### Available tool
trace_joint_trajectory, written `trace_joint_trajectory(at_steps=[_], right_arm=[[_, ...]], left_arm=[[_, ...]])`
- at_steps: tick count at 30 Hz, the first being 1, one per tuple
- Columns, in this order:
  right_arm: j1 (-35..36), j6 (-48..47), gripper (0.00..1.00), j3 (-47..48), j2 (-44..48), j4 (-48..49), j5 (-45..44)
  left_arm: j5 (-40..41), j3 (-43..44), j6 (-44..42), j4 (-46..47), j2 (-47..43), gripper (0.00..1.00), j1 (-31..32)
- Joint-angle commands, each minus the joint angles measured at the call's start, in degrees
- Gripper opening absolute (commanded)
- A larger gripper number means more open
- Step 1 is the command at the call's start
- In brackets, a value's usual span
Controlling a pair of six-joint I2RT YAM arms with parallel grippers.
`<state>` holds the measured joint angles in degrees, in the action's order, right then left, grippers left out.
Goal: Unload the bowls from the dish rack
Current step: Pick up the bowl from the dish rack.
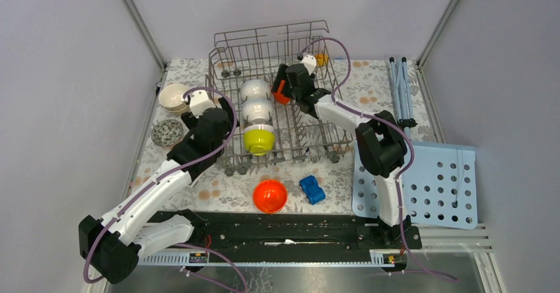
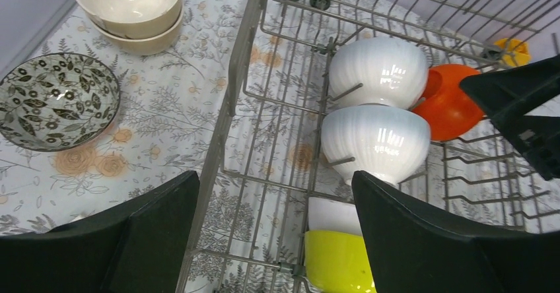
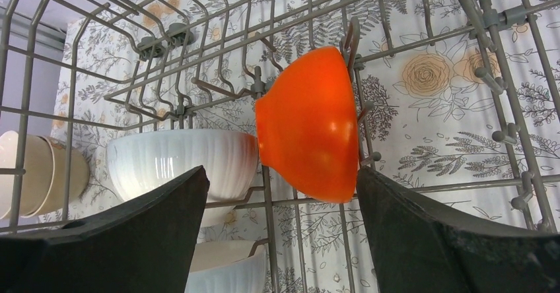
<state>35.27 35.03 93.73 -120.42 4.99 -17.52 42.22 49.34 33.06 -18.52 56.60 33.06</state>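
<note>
The grey wire dish rack (image 1: 271, 39) holds two white bowls (image 1: 256, 100), a yellow-green bowl (image 1: 259, 139) and an orange bowl (image 1: 281, 96), all on edge among the tines. My left gripper (image 1: 221, 118) hangs open over the rack's left wall (image 2: 228, 108); the yellow-green bowl (image 2: 337, 260) sits beside its right finger, untouched. My right gripper (image 3: 282, 194) is open inside the rack, and the orange bowl's (image 3: 310, 125) lower edge reaches between its fingertips. A white bowl (image 3: 181, 161) stands left of it.
Left of the rack on the table are stacked beige bowls (image 1: 174, 97) and a patterned bowl (image 1: 167, 133). In front lie another orange bowl (image 1: 269, 195) and a blue toy car (image 1: 312, 189). A light-blue perforated board (image 1: 429, 184) lies at the right.
</note>
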Motion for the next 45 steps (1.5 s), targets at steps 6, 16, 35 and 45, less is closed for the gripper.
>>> trace_joint_trajectory(at_steps=[6, 16, 35, 45], right_arm=[[-2.0, -1.5, 0.90, 6.2, -2.9, -4.6, -0.4], [-2.8, -1.8, 0.91, 9.3, -5.9, -10.5, 1.5], [-2.6, -6.7, 1.00, 16.5, -6.8, -21.8, -6.7], [-2.6, -7.6, 1.00, 18.6, -9.5, -23.6, -6.9]], left_arm=[[4.1, 1.0, 0.2, -0.3, 4.1, 0.89, -0.6], [2.2, 1.3, 0.0, -0.3, 4.9, 0.89, -1.1], [0.9, 1.4, 0.5, -0.5, 4.8, 0.90, -1.2], [2.6, 2.1, -0.1, -1.7, 8.7, 0.89, -2.2]])
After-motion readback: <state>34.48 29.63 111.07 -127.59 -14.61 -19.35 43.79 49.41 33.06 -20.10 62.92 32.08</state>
